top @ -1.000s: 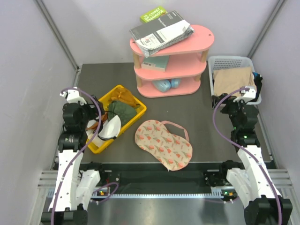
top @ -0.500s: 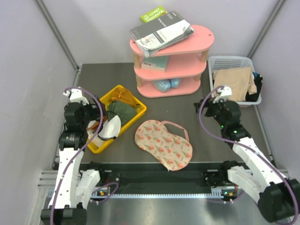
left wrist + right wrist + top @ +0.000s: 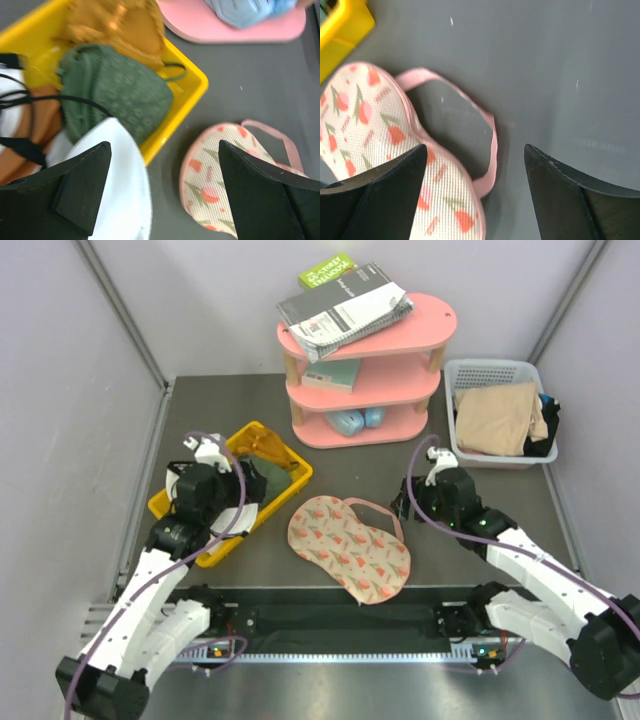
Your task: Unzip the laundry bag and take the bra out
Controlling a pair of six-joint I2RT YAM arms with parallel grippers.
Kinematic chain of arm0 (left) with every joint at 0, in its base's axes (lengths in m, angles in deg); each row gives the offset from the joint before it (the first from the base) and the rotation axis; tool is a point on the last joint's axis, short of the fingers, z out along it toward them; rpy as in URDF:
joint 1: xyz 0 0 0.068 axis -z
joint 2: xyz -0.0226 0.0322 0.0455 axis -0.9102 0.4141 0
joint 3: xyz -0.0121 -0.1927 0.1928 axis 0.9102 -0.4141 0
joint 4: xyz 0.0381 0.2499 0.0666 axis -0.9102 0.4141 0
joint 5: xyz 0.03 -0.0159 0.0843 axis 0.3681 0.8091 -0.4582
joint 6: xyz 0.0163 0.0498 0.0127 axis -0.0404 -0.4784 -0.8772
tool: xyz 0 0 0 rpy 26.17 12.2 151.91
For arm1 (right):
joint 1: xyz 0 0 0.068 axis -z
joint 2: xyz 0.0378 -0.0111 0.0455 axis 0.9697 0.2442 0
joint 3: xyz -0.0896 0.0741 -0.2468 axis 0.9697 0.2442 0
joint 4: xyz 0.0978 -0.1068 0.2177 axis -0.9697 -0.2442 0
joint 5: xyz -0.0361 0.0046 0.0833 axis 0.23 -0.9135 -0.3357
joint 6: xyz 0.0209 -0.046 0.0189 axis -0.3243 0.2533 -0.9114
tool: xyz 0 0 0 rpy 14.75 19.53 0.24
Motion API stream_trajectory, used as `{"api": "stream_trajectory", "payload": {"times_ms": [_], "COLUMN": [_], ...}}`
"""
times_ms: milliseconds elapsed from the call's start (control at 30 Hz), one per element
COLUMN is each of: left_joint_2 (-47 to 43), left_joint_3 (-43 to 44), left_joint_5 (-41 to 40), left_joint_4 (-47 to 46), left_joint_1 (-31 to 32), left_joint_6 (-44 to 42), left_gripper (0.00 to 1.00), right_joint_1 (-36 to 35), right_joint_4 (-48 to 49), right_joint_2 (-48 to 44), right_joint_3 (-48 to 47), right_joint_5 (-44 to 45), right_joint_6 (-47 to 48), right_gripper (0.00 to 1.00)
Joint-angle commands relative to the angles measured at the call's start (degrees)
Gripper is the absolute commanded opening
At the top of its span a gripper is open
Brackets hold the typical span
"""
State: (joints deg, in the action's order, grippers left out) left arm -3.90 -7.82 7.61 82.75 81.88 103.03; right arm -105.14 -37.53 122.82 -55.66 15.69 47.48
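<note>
Dark grey table | oval cream-pink fruit-print laundry bag lay flat | left gripper jaws spread, over yellow plastic bin | right gripper jaws spread, above pink loop strap

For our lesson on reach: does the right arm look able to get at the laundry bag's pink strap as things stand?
Probably yes. The right tool hangs open directly over the strap, which lies flat on the table beside the bag, and nothing lies between tool and strap.
</note>
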Motion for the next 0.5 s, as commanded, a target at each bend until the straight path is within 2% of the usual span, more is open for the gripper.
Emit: {"api": "stream_trajectory", "payload": {"times_ms": [0, 233, 400, 467], "left_joint_2": [1.7, 3.8, 4.8, 5.3], "left_joint_3": [-1.5, -5.0, -9.4, -10.9], "left_joint_5": [-5.2, -5.2, -3.0, -2.5], "left_joint_4": [-4.9, -9.2, -12.9, -14.4], "left_joint_1": [7.6, 16.9, 20.7, 22.2], "left_joint_6": [4.8, 9.6, 13.6, 14.9], "left_gripper": [0.93, 0.93, 0.93, 0.93], "right_joint_1": [-3.1, -4.6, -5.4, -5.5], "right_joint_4": [-11.8, -16.1, -14.5, -11.6], "right_joint_2": [-2.5, -3.1, -4.7, -4.5], "right_joint_3": [-1.6, 1.9, 5.5, 7.7], "right_joint_5": [3.0, 1.9, -0.7, -4.3], "right_joint_6": [-10.0, -15.8, -18.6, -19.4], "right_gripper": [0.78, 0.75, 0.69, 0.65]}}
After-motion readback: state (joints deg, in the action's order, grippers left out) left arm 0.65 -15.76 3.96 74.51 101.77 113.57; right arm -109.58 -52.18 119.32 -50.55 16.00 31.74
